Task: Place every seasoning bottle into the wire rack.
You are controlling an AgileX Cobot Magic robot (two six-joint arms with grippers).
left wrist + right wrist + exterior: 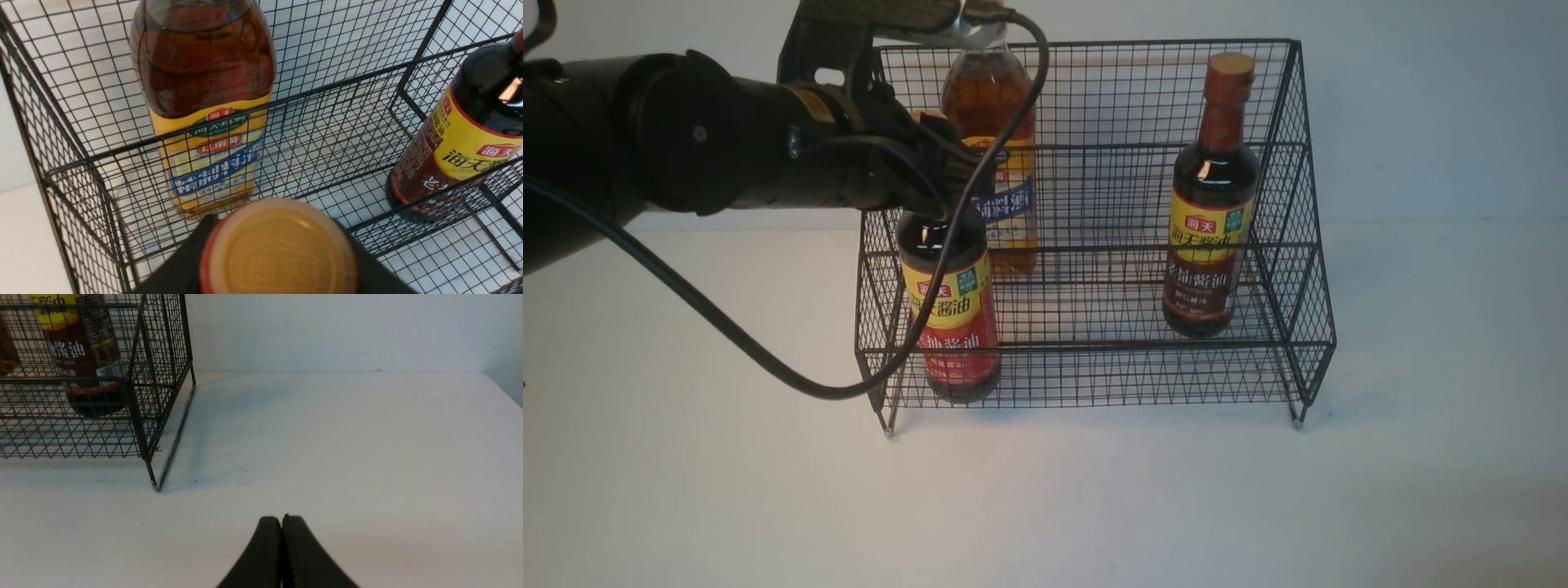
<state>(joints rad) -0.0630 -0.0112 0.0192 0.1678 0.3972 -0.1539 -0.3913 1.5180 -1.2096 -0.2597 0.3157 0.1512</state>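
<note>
Down at the front left corner of the big black wire-mesh rack (pixel 1094 245), the left gripper (pixel 935 175) is clamped around the neck of a slim dark soy-sauce bottle with a yellow label and red lower band (pixel 954 318), standing upright on the lowest tier. Behind it sits the larger amber bottle with the yellow-blue label (pixel 992 155), and the brown-banded dark soy bottle (pixel 1209 220) stands toward the right side. Right gripper (pixel 282 528) is pressed together over the bare white table (pixel 347 449).
</note>
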